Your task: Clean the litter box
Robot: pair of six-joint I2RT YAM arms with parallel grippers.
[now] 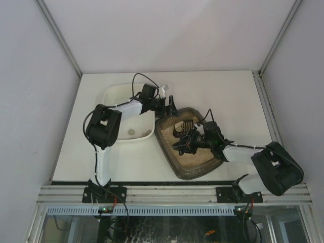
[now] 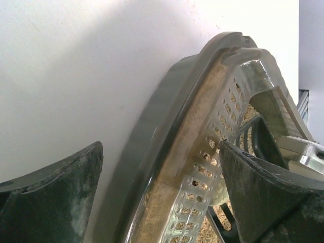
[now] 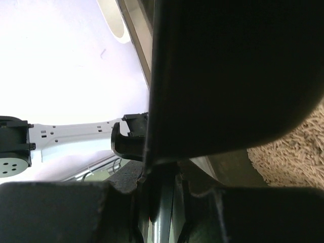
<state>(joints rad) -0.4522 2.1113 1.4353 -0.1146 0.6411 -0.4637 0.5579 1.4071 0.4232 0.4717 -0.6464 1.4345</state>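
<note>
Litter box of beige litter lying centre-right on table, just beside white tub, far rim straddled by wide-open, empty left gripper, dark slotted scoop clamped by right gripper above litter

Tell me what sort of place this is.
Probably a robot test cell, not a home: white table boxed in by plain walls, left arm and right arm bolted to a metal rail, a litter box and tub set out.
</note>
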